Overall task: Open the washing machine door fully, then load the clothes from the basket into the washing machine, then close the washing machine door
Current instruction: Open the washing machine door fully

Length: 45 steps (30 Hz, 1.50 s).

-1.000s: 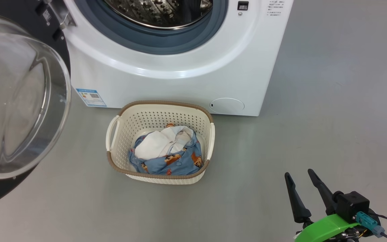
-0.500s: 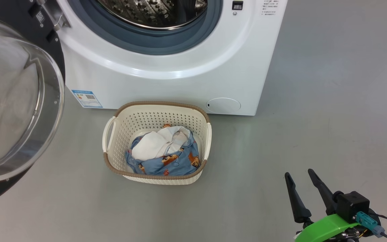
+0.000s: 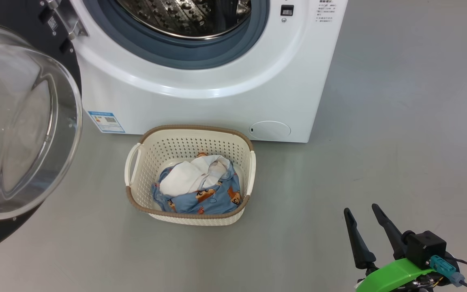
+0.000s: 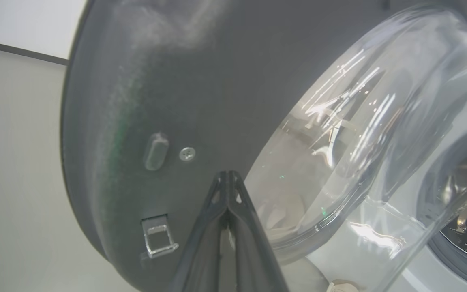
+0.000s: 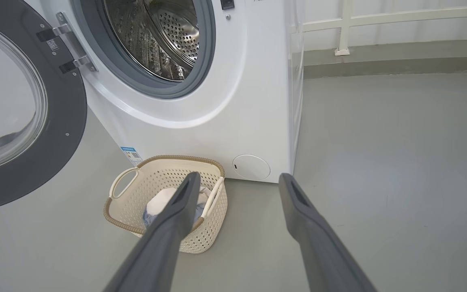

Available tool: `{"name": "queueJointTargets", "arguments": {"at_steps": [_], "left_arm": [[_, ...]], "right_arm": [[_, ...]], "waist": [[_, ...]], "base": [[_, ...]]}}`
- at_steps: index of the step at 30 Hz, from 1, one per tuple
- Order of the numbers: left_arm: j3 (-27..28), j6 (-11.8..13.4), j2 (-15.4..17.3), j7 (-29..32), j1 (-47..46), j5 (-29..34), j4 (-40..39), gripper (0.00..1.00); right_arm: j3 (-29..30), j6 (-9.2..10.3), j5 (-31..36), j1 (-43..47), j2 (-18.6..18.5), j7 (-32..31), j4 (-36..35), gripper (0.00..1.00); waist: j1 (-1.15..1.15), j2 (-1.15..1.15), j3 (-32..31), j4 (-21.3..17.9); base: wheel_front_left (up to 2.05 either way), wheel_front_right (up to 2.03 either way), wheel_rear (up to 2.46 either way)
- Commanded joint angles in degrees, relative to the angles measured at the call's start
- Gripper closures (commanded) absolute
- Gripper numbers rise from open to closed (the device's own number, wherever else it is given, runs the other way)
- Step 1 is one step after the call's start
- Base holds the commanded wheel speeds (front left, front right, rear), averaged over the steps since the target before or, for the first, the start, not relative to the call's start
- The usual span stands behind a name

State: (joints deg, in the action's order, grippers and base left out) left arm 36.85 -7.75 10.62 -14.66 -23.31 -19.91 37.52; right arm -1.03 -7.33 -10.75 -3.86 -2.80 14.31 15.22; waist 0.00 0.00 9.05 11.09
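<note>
Left wrist view puts our left hand (image 4: 227,178), fingers shut together on nothing, up against the inner face of the door (image 4: 185,81), at the line where its black rim (image 4: 95,162) meets the glass bowl (image 4: 359,121). Head view has the door swung out to the left of the washer (image 3: 201,101), well clear of the open drum (image 3: 185,16). We judge the opening step to be nearly finished. To finish it well, we should push on the black rim rather than the glass, follow the arc about the hinge (image 3: 69,26), and stop when the door resists instead of forcing it.

Our right hand (image 3: 360,209) hangs low at the right over the floor (image 3: 399,121), fingers spread wide and empty, well apart from the basket (image 3: 195,129). The basket stands on the floor just before the washer, under the drum mouth, with the clothes (image 3: 201,188) heaped inside: a white piece on top of the blue bear print. For loading we would come down from above and pinch deep into the heap.

We cannot tell whether the left fingertips actually touch the door. Head view cuts off the door's left side and the drum's upper half. How many garments lie in the heap is hidden, and in the right wrist view one finger covers part of the basket.
</note>
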Motion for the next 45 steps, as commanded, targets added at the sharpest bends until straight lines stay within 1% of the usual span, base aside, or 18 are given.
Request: {"name": "queueJointTargets", "arguments": {"at_steps": [1,5,18,20,21,27,32,36,40,45], "left_arm": [[0.61,0.27,1.97,-0.34,1.35,-0.25,-2.58,1.0],[-0.34,0.27,0.59,-0.34,2.86,-0.45,-5.19,1.0],[-6.59,0.27,-3.93,-0.34,9.48,-0.85,-17.48,1.0],[-7.54,0.27,-4.66,-0.34,10.68,-0.95,-19.86,0.36],[-8.13,0.27,-5.01,-0.34,11.37,-1.01,-20.86,0.0],[-12.45,0.27,-6.54,-0.34,15.05,-1.79,-25.8,0.0],[-16.47,0.26,-7.09,-0.34,17.52,-1.54,-28.46,0.0],[-20.02,0.26,-7.08,-0.34,19.6,-0.31,-29.79,0.0],[-23.53,0.26,-6.12,-0.34,21.55,0.54,-30.28,0.0],[-25.57,0.26,-5.82,-0.34,23.12,1.0,-30.21,0.0]], "right_arm": [[-1.3,-0.16,-0.32,-1.18,-0.08,0.69,-1.26,0.0],[-1.16,-0.16,-0.54,-1.02,-0.08,0.69,-1.18,0.0],[-1.11,-0.16,-0.89,-0.76,-0.08,0.69,-1.2,0.0],[-1.13,-0.16,-0.88,-0.77,-0.08,0.69,-1.24,0.0],[-1.13,-0.16,-0.87,-0.77,-0.08,0.69,-1.27,0.0],[-1.0,-0.16,-0.98,-0.6,-0.08,0.69,-1.57,0.0],[-1.03,-0.16,-0.92,-0.34,-0.08,0.69,-1.99,0.0],[-1.11,-0.16,-0.47,-0.22,-0.08,0.69,-2.47,0.0],[-1.2,-0.16,-0.11,0.15,-0.08,0.69,-3.42,0.0],[-1.29,-0.16,0.16,0.8,-0.08,0.69,-4.17,0.0]], "waist": [[0.0,0.0,-0.23,0.13],[0.0,0.0,-0.75,0.29],[0.0,0.0,-1.43,0.41],[0.0,0.0,-1.52,0.28],[0.0,0.0,-1.59,0.21],[0.0,0.0,-2.1,-0.44],[0.0,0.0,-2.76,-1.37],[0.0,0.0,-3.37,-2.66],[0.0,0.0,-3.94,-4.27],[0.0,0.0,-4.8,-6.22]], "base": [[0.0,0.0,0.0],[0.0,0.0,0.0],[0.0,0.0,0.0],[0.0,0.0,0.0],[0.0,0.0,0.0],[0.0,0.0,0.0],[0.0,0.0,0.0],[0.0,0.0,0.0],[0.0,0.0,0.0],[0.0,0.0,0.0]]}}
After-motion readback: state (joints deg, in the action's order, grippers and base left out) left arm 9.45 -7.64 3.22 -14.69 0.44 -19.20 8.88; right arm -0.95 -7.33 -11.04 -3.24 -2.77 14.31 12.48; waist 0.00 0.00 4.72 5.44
